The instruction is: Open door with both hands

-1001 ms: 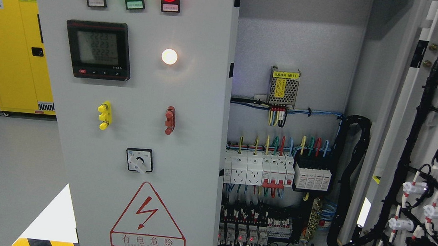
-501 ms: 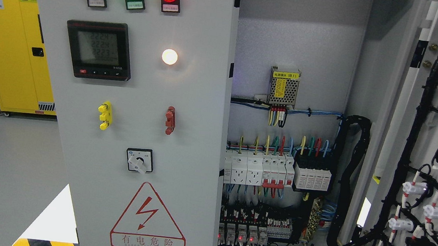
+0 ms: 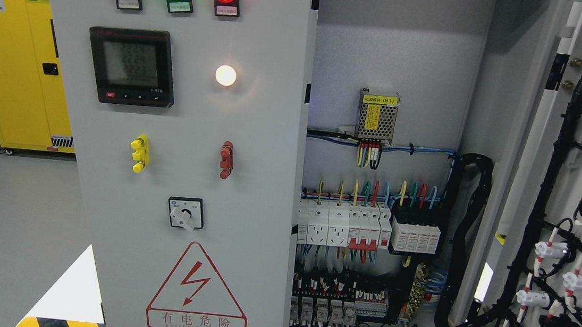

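Neither robot hand is seen (grip cannot be told); nothing has shifted over 1 second, right door (image 3: 574,212) swung open, left door (image 3: 172,173) closed.

The swung-open grey metal door with black wiring (image 3: 580,212) is cut off by the right and bottom edges. The closed grey metal panel door (image 3: 251,127) hides the cabinet's left interior. The small black label plates under the three lamps (image 3: 173,7) are too small to read.
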Controlling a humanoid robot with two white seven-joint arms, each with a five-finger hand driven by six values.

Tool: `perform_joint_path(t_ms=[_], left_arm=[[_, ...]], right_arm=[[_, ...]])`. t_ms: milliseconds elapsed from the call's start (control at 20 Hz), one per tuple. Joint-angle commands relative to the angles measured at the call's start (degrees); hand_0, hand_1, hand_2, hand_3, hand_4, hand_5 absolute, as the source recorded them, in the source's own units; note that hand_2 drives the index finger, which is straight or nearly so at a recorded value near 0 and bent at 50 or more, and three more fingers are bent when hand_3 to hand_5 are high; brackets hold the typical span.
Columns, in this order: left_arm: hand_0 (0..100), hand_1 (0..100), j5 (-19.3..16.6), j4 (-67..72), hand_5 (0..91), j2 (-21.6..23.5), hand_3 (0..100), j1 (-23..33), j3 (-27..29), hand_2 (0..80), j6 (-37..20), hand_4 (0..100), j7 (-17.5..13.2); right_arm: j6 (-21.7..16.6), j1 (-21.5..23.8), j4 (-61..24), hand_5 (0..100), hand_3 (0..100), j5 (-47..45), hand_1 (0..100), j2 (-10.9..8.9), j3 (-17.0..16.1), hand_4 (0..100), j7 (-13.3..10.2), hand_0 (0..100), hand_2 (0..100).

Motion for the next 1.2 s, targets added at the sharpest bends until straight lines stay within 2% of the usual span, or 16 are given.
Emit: perform_joint_path(t_ms=[0, 200, 401, 501, 601, 751, 951, 1151], left_arm=[[7, 13, -0.9, 38.3, 0.0, -3.9, 0, -1.4, 11.6, 0.0, 4.2, 0, 0.1], [16, 13, -0.9, 40.7, 0.0, -4.4, 0, -1.1, 11.7, 0.0, 13.8, 0, 0.9], [19, 12, -1.3, 42.5, 0.0, -5.2, 0, -1.2, 11.3, 0.0, 18.4, 0, 1.9], [20, 12, -1.3, 42.5, 0.0, -5.3, 0, -1.5, 10.6, 0.0, 18.8, 0, 4.7], [20, 12, -1.2, 42.5, 0.0, -5.3, 0, -2.4, 10.4, 0.0, 19.9, 0, 5.6], [21, 12, -1.3, 42.4, 0.0, -5.4, 0, -2.7, 10.2, 0.0, 21.1, 0, 5.8], [23, 12, -1.2, 42.4, 0.0, -6.0, 0, -2.7, 10.2, 0.0, 21.1, 0, 5.8], [24, 13, -1.4, 42.2, 0.0, -6.2, 0, -2.7, 9.6, 0.0, 21.1, 0, 6.0]], right_arm=[[0.2, 0.0, 0.0, 0, 0, 0.0, 6, 0.05, 0.0, 0, -2.6, 22, 0], [0.2, 0.0, 0.0, 0, 0, 0.0, 6, 0.22, 0.0, 0, -2.8, 22, 0], [0.2, 0.0, 0.0, 0, 0, 0.0, 6, 0.31, 0.0, 0, -3.2, 22, 0], [0.3, 0.0, 0.0, 0, 0, 0.0, 6, 0.31, 0.0, 0, -3.2, 22, 0], [0.6, 0.2, 0.2, 0, 0, 0.0, 6, 0.31, 0.1, 0, -3.3, 22, 0], [0.4, 0.7, 1.1, 0, 0, 0.0, 6, -0.22, 0.1, 0, -2.5, 22, 0], [0.0, 0.4, 0.6, 0, 0, 0.0, 6, 0.84, 0.0, 0, -2.1, 22, 0], [0.0, 0.4, 0.7, 0, 0, 0.0, 6, 0.84, 0.0, 0, -2.1, 22, 0]])
